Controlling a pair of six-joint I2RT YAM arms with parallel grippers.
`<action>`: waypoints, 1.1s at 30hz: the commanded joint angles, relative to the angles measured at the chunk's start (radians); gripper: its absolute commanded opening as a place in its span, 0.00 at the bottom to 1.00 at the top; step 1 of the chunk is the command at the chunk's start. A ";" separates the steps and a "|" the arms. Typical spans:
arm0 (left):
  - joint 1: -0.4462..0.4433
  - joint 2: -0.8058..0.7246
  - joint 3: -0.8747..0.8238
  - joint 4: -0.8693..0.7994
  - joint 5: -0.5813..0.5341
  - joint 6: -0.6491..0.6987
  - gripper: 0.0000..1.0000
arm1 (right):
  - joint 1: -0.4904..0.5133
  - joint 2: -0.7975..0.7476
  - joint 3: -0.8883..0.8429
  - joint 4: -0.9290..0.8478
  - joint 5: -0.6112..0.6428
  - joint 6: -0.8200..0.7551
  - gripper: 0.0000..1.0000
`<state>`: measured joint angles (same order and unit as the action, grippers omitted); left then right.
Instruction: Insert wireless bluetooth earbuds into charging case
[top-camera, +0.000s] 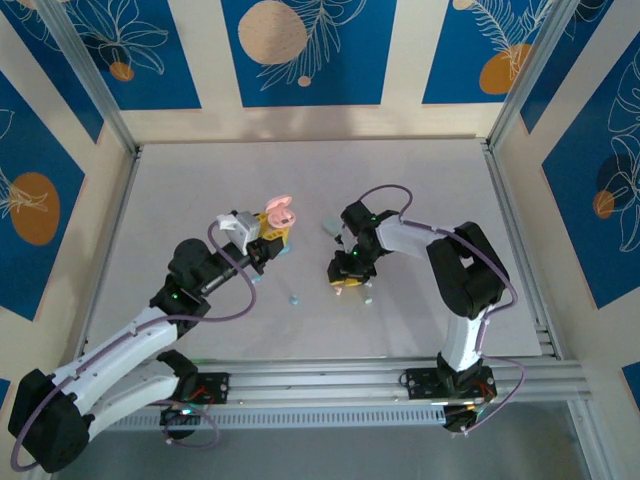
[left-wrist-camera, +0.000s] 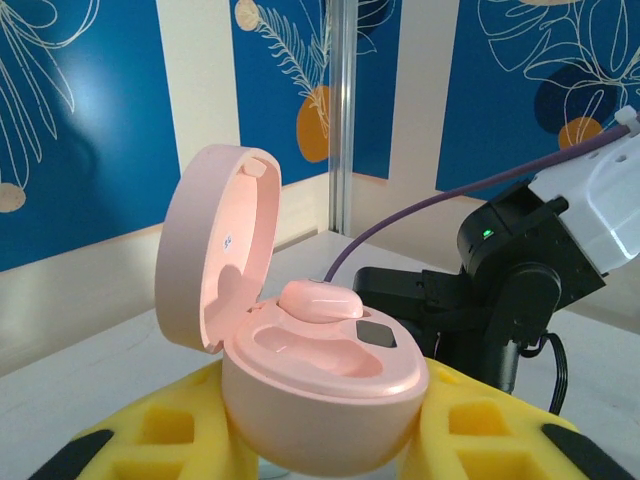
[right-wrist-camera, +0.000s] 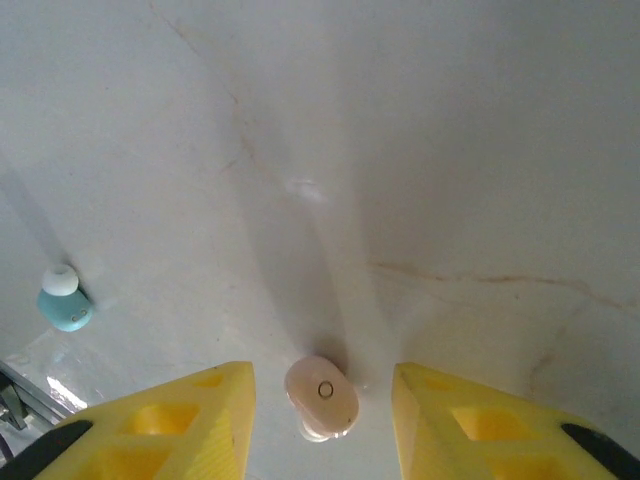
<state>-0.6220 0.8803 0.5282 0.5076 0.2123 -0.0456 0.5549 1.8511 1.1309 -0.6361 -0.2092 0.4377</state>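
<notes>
My left gripper is shut on the pink charging case, its yellow fingers pressing the two sides. The lid stands open. One pink earbud sits in the far socket, and the near socket is bare. In the top view this case is held up left of centre. My right gripper points down at the table, open, with a second pink earbud lying between its yellow fingers and touching neither. A pale blue earbud lies to the left, also seen in the top view.
A pale greenish object lies on the table behind my right gripper. A tiny whitish piece lies just right of that gripper. The right arm stands to the right of the held case, apart from it. A metal rail runs along the near edge.
</notes>
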 joint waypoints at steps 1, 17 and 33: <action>0.007 -0.009 0.020 0.018 0.019 -0.008 0.29 | 0.016 0.022 0.024 -0.007 -0.047 -0.032 0.41; 0.008 -0.008 0.018 0.024 0.019 -0.008 0.29 | 0.054 0.053 0.029 -0.037 -0.036 -0.036 0.35; 0.008 0.009 0.018 0.029 0.025 -0.017 0.29 | 0.041 -0.012 0.014 0.002 -0.028 0.045 0.25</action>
<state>-0.6220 0.8814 0.5282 0.5079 0.2161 -0.0475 0.6018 1.8870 1.1557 -0.6617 -0.2184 0.4458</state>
